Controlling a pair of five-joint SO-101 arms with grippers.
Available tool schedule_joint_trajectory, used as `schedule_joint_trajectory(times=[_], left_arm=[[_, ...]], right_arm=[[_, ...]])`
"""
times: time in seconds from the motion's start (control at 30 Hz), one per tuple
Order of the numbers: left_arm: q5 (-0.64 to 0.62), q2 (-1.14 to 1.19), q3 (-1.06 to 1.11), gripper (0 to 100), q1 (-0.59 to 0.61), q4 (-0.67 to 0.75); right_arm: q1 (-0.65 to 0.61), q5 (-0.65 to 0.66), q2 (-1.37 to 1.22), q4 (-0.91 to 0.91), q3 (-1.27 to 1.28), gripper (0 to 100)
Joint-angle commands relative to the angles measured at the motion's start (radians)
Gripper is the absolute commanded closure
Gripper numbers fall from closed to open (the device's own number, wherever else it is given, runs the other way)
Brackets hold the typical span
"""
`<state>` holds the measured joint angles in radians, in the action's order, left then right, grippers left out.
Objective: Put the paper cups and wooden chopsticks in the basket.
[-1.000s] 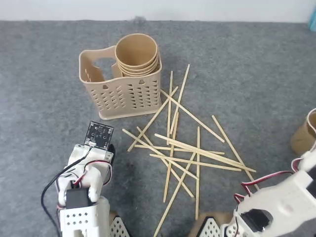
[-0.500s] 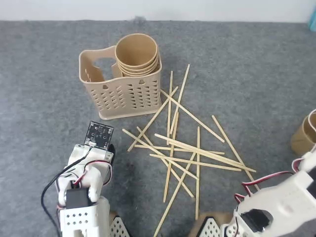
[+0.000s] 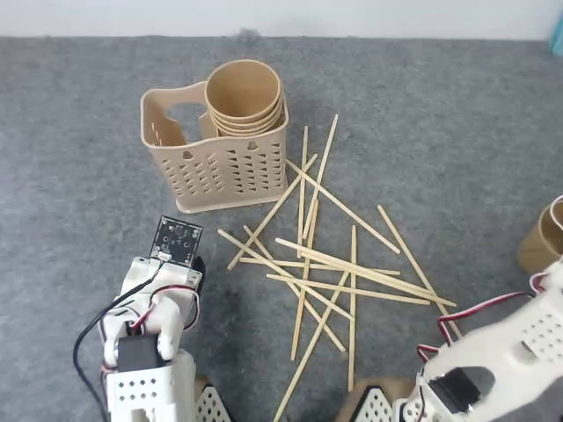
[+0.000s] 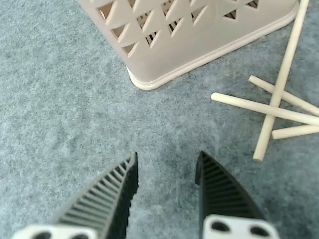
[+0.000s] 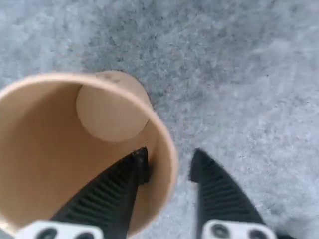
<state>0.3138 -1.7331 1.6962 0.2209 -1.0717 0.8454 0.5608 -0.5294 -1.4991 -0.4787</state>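
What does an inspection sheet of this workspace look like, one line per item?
surface: grey fuzzy cloth.
job's things: beige perforated plastic basket holds stacked brown paper cups; thin wooden chopsticks lie crossed beside it; a lone brown paper cup sits apart.
clutter: a light blue thing at the far right corner.
grippers: left gripper open over cloth near the basket; right gripper open, one finger inside the lone cup, one outside.
cables: black cable on left arm; red and white wires on right arm.
surroundings: pale wall strip behind.
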Motion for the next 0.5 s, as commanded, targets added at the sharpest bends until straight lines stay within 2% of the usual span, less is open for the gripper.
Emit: schedule_joint_trajectory(times=[0.0,0.03,0.23,0.47], left_arm=[[0.012,-0.018,-0.005,82,0.009,0.006],[0.012,-0.018,-0.005,82,0.009,0.006],[0.012,-0.018,-0.005,82,0.009,0.006],[0.012,-0.018,-0.005,82,0.009,0.006]], right_arm=[[-0.002,-0.068,0.038,0.033,-0.038,99.6],[-0.001,-0.095,0.053,0.033,-0.038,97.0],[-0.007,-0.149,0.166,0.018,-0.038,99.2],[-0.008,-0.213,0.392,-0.208,-0.037,99.2]])
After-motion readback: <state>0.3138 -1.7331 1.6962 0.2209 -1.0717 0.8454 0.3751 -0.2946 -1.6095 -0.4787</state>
